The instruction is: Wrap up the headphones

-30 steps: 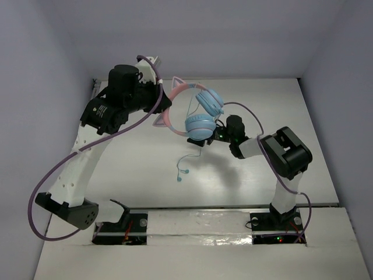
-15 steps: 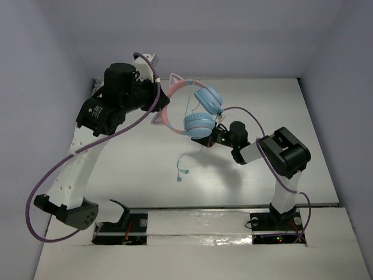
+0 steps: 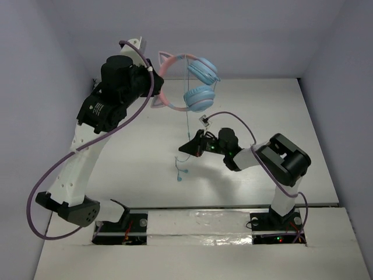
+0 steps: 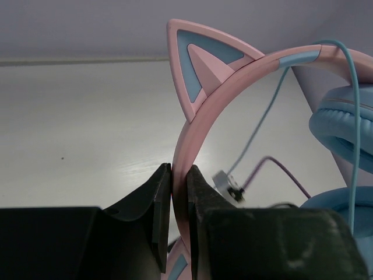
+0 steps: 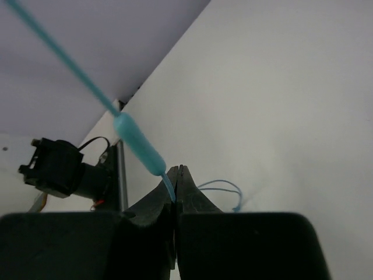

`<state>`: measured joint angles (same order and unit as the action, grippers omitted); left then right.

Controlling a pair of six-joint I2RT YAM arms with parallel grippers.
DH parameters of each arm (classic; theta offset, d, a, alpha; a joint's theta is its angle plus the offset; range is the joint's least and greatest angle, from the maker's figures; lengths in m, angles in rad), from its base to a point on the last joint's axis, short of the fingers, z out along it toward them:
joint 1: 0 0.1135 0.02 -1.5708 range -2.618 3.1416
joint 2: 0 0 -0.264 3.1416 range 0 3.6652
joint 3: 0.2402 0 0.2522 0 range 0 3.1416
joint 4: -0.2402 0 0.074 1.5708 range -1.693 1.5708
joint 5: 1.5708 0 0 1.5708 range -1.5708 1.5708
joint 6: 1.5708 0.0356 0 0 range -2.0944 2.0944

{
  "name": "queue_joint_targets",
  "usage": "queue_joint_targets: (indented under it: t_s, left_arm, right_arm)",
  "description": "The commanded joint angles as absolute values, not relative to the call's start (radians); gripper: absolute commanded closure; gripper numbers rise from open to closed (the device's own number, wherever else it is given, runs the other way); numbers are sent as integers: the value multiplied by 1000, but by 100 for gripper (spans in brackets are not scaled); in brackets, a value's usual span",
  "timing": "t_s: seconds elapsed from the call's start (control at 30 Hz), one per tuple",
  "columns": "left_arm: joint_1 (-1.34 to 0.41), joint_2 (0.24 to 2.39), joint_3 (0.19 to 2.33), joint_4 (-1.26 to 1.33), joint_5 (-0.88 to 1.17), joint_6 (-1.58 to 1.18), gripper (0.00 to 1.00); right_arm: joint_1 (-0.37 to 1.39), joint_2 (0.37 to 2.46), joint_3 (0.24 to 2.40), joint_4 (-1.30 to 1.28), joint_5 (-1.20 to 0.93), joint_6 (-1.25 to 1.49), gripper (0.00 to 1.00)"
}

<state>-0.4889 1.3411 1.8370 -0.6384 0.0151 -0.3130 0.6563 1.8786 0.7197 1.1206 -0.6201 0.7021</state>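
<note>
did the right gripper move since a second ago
Yes. The right gripper slid left and toward the near edge of the table, now pinching the cord.

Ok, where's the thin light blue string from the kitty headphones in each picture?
Top external: the thin light blue cord hangs straight down mid-picture, from the pink cat-ear headphones to the right gripper.
Left wrist: the cord runs down the right edge.
Right wrist: it slants from top left into that gripper's shut jaws.
Shared landmark: the white table shows in every view.
</note>
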Motion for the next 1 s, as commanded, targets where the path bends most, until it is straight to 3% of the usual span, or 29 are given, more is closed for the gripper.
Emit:
queue_joint_targets:
  t_s: [0.0,0.4,0.77,0.8,0.97]
  left_arm:
    - [-485,1362,1853,-453,-179,-373,100]
    - [-457,1474,1744,-357,-463,-322,100]
    - [-457,1407,1519,-295,-520,-317,100]
    - [-457,1401,1506,-288,-514,-321,100]
    - [-466,1384,1482,-288,-506,-330,100]
  right_arm:
    - [715,1773,700,1115,-562,660,100]
    - [903,1499,654,798,-391,580,100]
    - [956,1328,621,1057,-643,750,100]
    - [956,1328,620,1124,-649,770,99]
    - [965,1353,611,1310,-701,919,75]
